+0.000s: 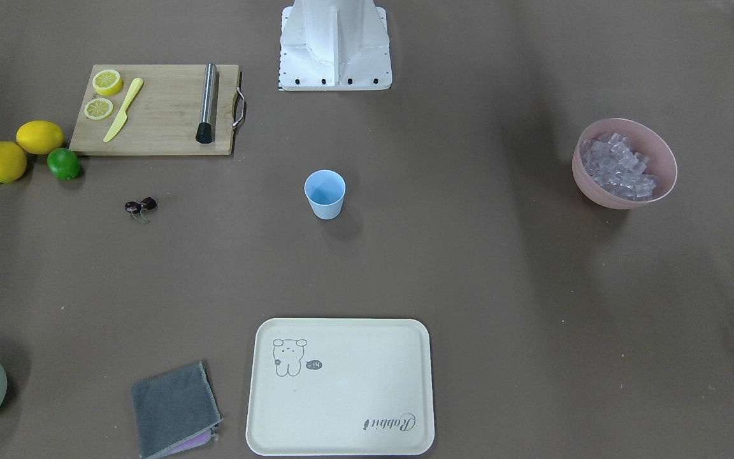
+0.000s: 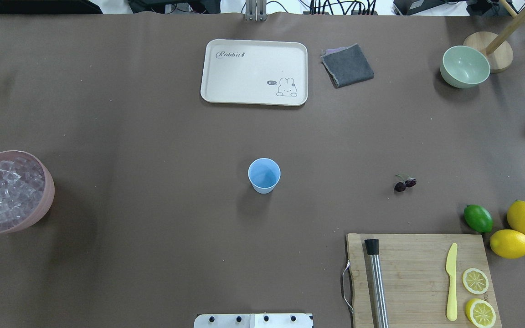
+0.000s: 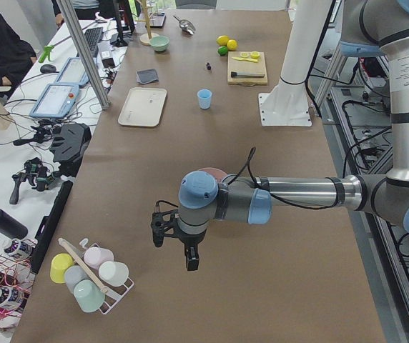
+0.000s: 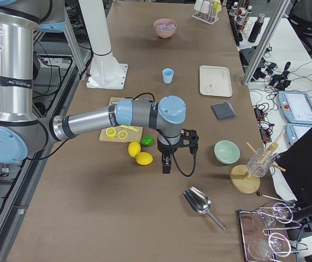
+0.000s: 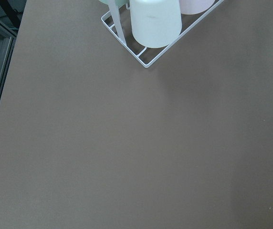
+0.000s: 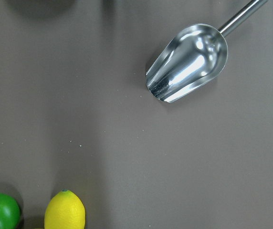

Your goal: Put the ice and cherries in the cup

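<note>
nothing is done yet. the cup [image 2: 264,175] stands empty in the middle of the worktop. the ice [image 2: 7,196] lies in the pink bowl [image 2: 50,200] at the left edge, and the cherries [image 2: 405,183] lie toward the right edge. the left gripper [image 3: 191,261] and the right gripper [image 4: 166,165] hang near the two ends. their jaws stand open.
</note>
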### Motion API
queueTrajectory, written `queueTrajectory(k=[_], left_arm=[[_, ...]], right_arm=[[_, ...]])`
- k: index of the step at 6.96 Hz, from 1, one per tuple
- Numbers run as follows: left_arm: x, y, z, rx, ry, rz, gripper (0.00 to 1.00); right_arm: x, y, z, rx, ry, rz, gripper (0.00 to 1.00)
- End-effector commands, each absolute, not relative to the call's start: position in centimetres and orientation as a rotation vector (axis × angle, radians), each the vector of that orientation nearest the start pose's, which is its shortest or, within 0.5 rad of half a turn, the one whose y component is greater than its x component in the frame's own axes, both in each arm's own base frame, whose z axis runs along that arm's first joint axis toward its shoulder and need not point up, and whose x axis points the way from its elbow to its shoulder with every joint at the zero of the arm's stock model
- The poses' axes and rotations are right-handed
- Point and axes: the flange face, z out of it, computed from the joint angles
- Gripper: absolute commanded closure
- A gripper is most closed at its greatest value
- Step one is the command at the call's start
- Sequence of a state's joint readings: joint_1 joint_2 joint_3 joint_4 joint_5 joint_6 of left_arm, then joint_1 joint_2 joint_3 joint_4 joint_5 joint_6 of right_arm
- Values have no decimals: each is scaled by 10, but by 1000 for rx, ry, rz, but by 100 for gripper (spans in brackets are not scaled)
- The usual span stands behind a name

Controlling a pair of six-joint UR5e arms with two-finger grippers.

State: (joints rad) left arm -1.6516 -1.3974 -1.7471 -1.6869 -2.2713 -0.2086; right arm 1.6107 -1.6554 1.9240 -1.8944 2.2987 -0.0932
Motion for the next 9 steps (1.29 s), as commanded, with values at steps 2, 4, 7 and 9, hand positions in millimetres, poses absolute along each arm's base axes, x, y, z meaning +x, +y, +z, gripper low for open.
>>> queueTrajectory(k=[2, 4, 7, 9], left_arm=[[-102, -427, 635, 104, 719, -221, 2], [-99, -430, 627, 121, 719, -201, 2], [-99, -426, 625, 180, 720, -171, 2], [-99, -427, 624, 179, 722, -172, 2]], right_arm=[[84, -438, 561, -3, -735, -30, 0], [84, -440, 560, 6, -731, -34, 0], [84, -440, 559, 10, -733, -34, 0], [84, -443, 557, 14, -734, -35, 0]])
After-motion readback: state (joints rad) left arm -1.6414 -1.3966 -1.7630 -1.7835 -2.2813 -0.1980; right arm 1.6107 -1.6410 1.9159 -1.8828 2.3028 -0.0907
